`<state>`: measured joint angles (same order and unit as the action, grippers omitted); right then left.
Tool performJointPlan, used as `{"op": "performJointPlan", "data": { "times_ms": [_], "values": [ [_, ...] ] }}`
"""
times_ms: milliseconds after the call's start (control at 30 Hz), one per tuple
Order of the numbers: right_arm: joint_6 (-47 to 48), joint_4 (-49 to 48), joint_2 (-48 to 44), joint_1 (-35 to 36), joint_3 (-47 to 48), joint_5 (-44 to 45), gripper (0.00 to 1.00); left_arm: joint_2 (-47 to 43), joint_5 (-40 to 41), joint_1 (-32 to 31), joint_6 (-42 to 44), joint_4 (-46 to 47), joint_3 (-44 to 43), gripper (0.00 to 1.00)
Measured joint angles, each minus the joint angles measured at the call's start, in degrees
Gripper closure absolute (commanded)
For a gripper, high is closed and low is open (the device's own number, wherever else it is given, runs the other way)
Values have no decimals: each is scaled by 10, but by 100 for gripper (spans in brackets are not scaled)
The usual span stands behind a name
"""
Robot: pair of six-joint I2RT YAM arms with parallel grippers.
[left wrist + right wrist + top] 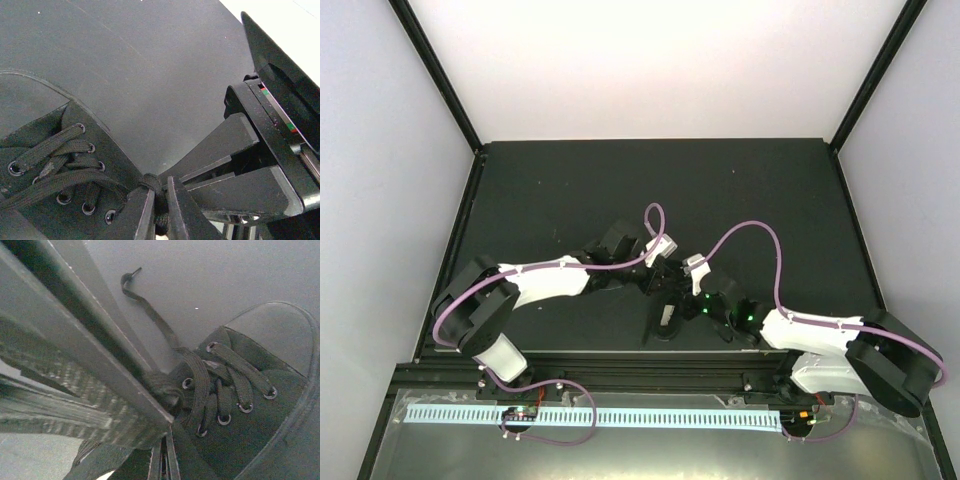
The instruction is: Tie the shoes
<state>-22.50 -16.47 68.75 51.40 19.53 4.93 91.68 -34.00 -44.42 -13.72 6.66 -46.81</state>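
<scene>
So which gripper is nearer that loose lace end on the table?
Left, probably: the left gripper lies alongside the lace end; the right gripper sits back at the eyelets.

No text, brand, number or sign can be read in any view. The pale patch [667, 318] on the insole of the shoe [240, 405] is too small to make out

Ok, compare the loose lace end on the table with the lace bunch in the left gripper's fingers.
The loose lace end lies flat and slack on the table, touched by nothing; the lace bunch is clamped in the shut left gripper. The loose end stretches away from the shoe to its tip; the bunch sits gathered thick beside the shoe's eyelets. Both are black lace of the same shoe.
</scene>
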Motion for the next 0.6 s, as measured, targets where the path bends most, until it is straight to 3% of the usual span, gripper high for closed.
{"op": "performJointPlan", "data": {
  "times_ms": [100, 200, 367, 600],
  "values": [
    [-6, 0, -3, 0, -5, 6, 98, 0, 4, 1, 1, -2, -1, 59],
    [-11, -1, -9, 0, -12, 11, 98, -4, 23, 1, -1, -10, 0, 45],
    [-19, -11, -19, 0, -14, 21, 98, -49, 85, 14, -20, -24, 45, 41],
    [-21, -12, -22, -1, -16, 25, 98, -73, 256, 87, -105, -89, 70, 42]
  ]
}}
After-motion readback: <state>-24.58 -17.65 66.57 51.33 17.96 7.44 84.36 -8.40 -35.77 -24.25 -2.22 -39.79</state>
